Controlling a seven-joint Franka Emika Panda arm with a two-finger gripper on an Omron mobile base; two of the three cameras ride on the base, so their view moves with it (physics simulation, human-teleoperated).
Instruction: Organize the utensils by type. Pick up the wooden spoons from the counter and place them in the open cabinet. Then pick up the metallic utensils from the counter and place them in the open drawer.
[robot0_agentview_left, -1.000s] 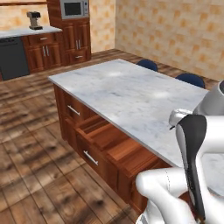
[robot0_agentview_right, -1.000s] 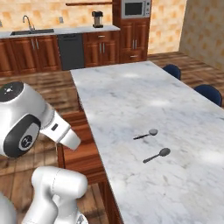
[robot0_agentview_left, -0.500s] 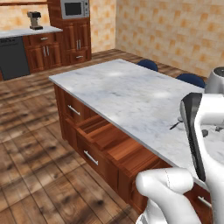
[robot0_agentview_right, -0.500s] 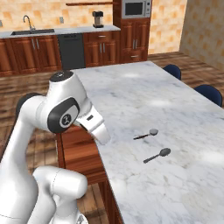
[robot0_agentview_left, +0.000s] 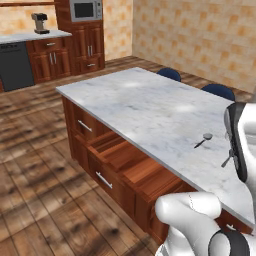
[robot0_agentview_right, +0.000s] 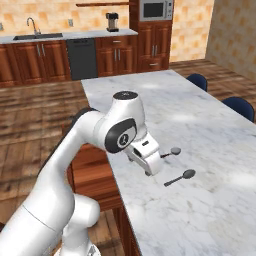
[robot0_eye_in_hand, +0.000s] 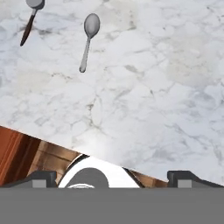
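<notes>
**Jaws wide open over tabletop, two metal utensils lying ahead**

Hand view: jaws (robot0_eye_in_hand: 112, 177) spread wide and empty, tips at bottom left and bottom right of the frame, above the marble tabletop (robot0_eye_in_hand: 144, 92) near its edge. Brown wood shows in the lower left corner, below that edge.

Utensils: both lie flat on the tabletop, apart from each other. Silver spoon (robot0_eye_in_hand: 88, 39) at upper centre-left of hand view, head toward the top of the frame. Dark-handled utensil (robot0_eye_in_hand: 30, 19) at upper left corner, head cut by the frame edge.

Right base view: the two sit mid-frame right of centre, one (robot0_agentview_right: 171, 152) just right of the hand, the other (robot0_agentview_right: 181, 177) lower in frame.

Left base view: one utensil (robot0_agentview_left: 203, 140) at right-centre; arm covers most of the second. Drawer (robot0_agentview_left: 112, 150) pulled out, centre-left, under the tabletop edge, with nothing visible in it.
</notes>
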